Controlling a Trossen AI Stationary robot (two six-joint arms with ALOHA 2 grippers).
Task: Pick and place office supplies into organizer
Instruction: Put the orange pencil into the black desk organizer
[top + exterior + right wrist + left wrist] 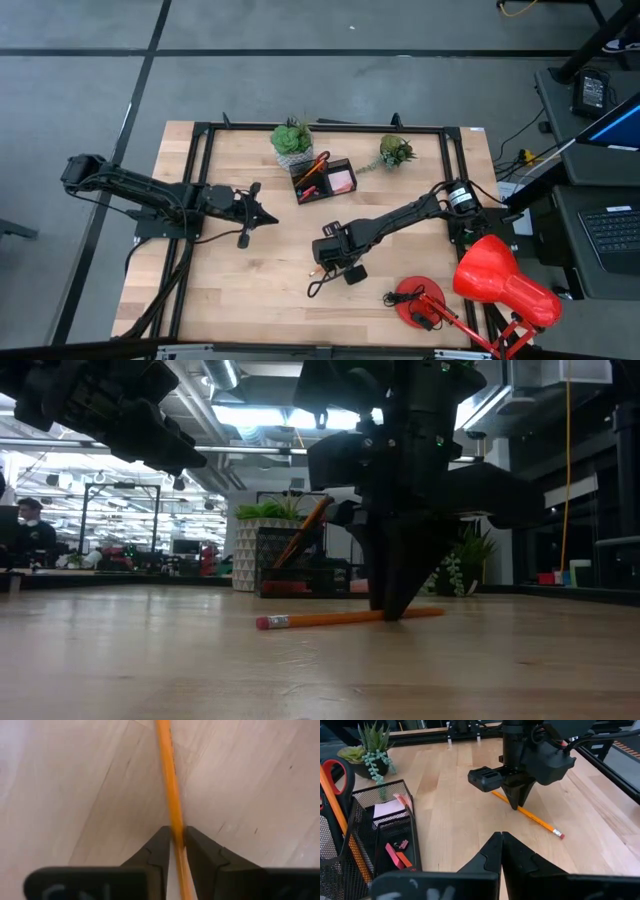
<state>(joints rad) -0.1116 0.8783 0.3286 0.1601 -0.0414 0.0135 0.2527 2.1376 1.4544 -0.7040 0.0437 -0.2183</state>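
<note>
An orange pencil with a pink eraser end lies flat on the wooden table near its middle. My right gripper stands over it pointing down, shut on the pencil. My left gripper hovers shut at the table's left, holding nothing. The black mesh organizer stands at the far middle. It holds red-handled scissors, an orange pencil, a pink pad and small red erasers. My right gripper pinches the pencil's shaft between its two fingers, somewhat toward the end away from the eraser. The fingers come from above, pointing down, and lie across the pencil. The pencil rests flat on the table along its whole length.
Two potted plants flank the organizer at the far edge. A red desk lamp with its round base stands at the near right. Bare wood lies between the pencil and the organizer.
</note>
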